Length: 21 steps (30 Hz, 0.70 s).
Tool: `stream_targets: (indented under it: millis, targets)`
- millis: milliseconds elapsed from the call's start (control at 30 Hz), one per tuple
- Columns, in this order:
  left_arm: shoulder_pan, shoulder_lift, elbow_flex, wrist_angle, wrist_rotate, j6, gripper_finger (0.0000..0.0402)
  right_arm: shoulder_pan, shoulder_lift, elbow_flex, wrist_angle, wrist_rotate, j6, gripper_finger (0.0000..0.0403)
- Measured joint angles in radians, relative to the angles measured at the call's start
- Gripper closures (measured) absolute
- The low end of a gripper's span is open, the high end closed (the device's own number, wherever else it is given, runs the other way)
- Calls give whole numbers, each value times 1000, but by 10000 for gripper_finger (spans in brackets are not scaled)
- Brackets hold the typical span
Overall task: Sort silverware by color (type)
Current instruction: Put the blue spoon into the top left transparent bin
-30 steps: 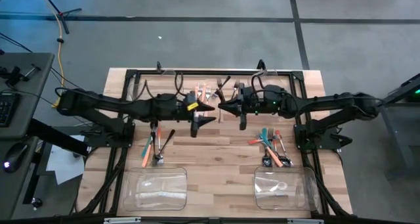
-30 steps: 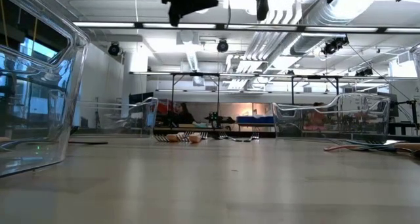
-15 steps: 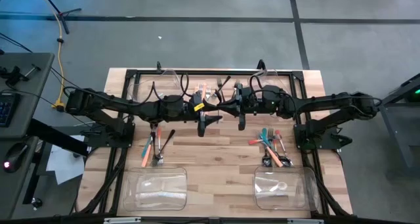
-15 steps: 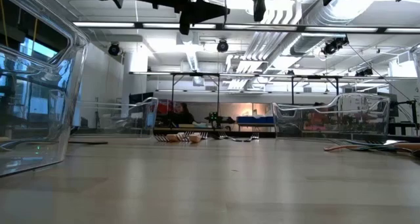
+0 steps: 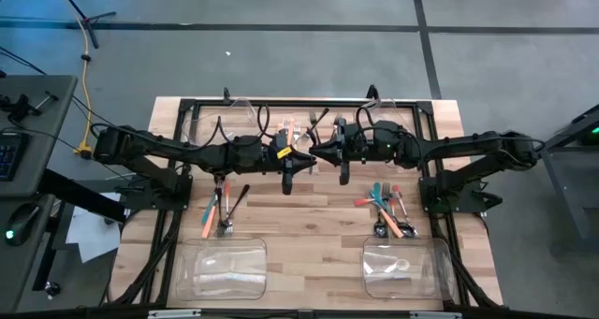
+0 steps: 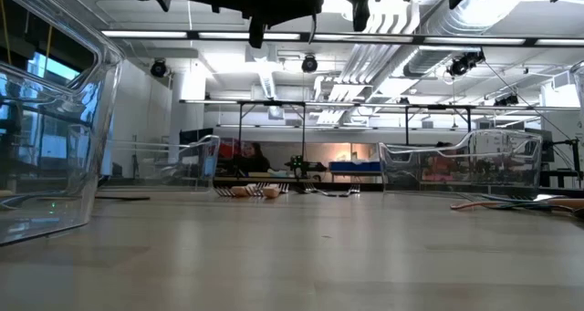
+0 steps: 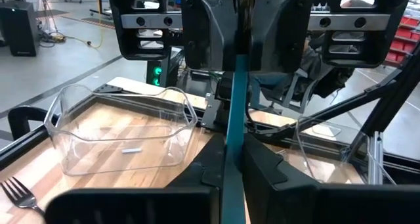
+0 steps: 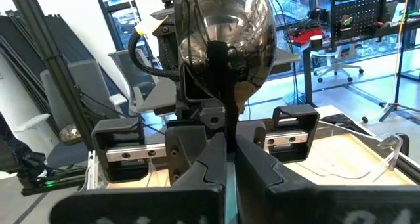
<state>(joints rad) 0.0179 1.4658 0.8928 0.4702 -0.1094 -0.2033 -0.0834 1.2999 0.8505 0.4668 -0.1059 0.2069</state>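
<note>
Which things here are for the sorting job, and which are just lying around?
For the job: teal spoon, left pile of silverware, right pile of silverware.
Just lying about: yellow cable, keyboard.

Glossy dark metal spoon bowl [image 8: 223,23], smooth teal handle [image 7: 234,129], clear plastic bin [image 7: 125,129], pale wood table [image 5: 309,221]

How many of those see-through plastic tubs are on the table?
4. Near-edge left bin and near-edge right bin; far-edge left bin and far-edge right bin, both faint. None seems hidden.
</note>
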Motion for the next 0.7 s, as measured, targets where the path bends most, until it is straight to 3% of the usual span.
stream_targets:
  millis: [300, 700]
  targets:
    - [1, -7, -1, -14, -8, 26, 390, -2, -6, 0, -22, -16, 7, 352]
    - [22, -39, -2, -22, -65, 57, 390, -14, -76, 0, -118, -3, 19, 192]
